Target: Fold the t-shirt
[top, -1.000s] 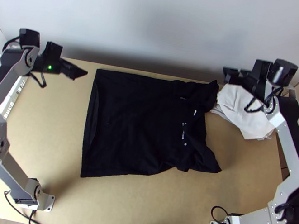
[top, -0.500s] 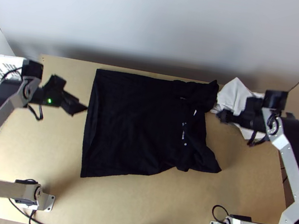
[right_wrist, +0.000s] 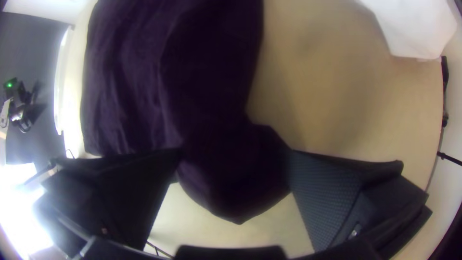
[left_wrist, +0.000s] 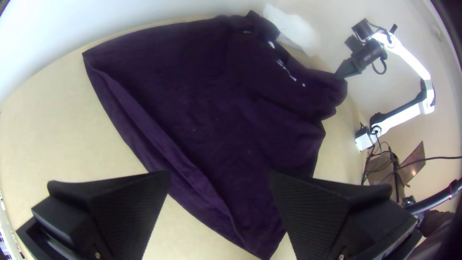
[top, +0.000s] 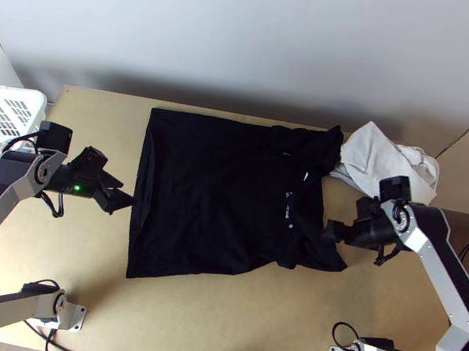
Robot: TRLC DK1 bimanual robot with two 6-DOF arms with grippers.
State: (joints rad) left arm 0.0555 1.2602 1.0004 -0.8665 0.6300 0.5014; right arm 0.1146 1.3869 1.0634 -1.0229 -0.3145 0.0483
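Black t-shirt (top: 217, 194): is lying spread, bunching at right, keeping its place. Right gripper (top: 330, 232): is moving nearward from the white cloth (top: 381, 160) to the shirt's right edge, jaws gaping. Left gripper (top: 123, 199): is shifting nearward beside the left edge, jaws parted. Right wrist view: is showing a corner between the jaws, contact unclear; the shirt's far part is running out of frame.
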